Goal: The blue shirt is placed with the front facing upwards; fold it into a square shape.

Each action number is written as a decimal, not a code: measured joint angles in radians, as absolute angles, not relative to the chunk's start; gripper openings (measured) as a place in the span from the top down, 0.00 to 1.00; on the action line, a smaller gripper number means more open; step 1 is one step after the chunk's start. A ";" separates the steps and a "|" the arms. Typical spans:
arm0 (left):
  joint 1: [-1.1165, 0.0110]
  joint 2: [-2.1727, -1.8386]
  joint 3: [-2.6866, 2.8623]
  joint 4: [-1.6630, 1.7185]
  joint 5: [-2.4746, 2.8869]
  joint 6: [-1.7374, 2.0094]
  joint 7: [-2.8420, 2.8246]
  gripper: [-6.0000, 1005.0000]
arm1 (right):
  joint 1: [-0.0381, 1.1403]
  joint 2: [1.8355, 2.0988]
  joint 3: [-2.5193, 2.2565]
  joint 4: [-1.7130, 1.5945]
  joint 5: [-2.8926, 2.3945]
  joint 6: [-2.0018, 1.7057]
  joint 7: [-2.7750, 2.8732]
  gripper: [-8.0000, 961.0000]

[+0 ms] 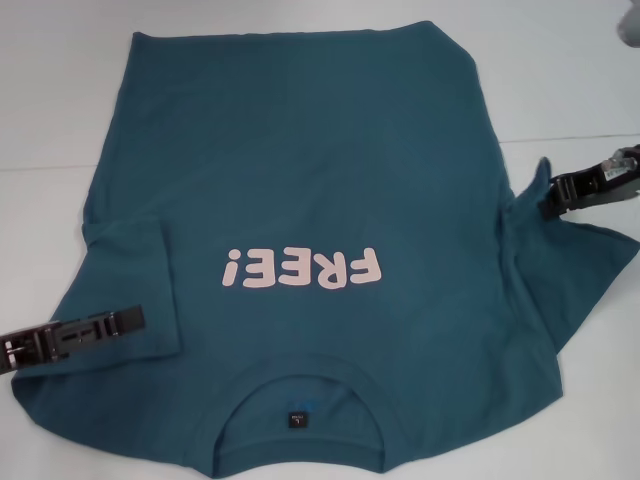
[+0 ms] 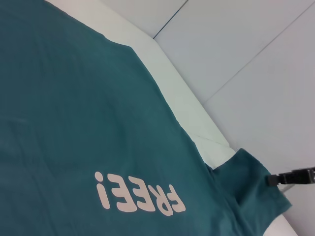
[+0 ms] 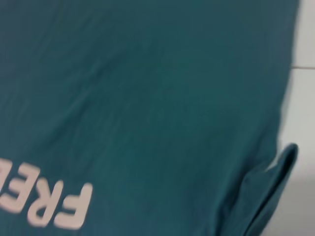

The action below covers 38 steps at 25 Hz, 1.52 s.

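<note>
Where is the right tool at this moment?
In the head view, the right tool is at the robot's right, at the blue shirt's right sleeve, where the fabric bunches at its tip; the left tool is above the folded-in left sleeve.

Teal-blue shirt (image 1: 300,180), pale pink "FREE!" lettering (image 1: 303,268), dark neck label (image 1: 297,417)

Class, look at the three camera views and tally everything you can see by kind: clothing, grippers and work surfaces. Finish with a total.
Shirts: 1, the blue shirt
Grippers: 2, the left gripper and the right gripper
Tables: 1, the white table
Total: 4
</note>
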<state>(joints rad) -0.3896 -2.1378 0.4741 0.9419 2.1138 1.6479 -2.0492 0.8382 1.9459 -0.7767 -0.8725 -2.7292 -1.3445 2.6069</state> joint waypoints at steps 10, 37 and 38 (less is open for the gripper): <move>-0.392 -2.137 0.474 0.942 2.114 1.636 -2.050 0.21 | 0.932 1.983 -0.826 -0.868 -2.820 -1.431 2.618 0.98; -0.391 -2.139 0.460 0.915 2.114 1.592 -2.062 0.21 | 1.006 2.047 -0.870 -0.642 -2.813 -1.107 2.715 0.98; -0.390 -2.139 0.457 0.914 2.114 1.591 -2.063 0.21 | 1.006 2.047 -0.867 -0.646 -2.810 -1.107 2.715 0.98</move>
<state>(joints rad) -0.3905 -2.1389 0.4573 0.9143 2.1139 1.5909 -2.0627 1.0059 2.0467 -0.8673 -0.6458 -2.8097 -1.1069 2.7151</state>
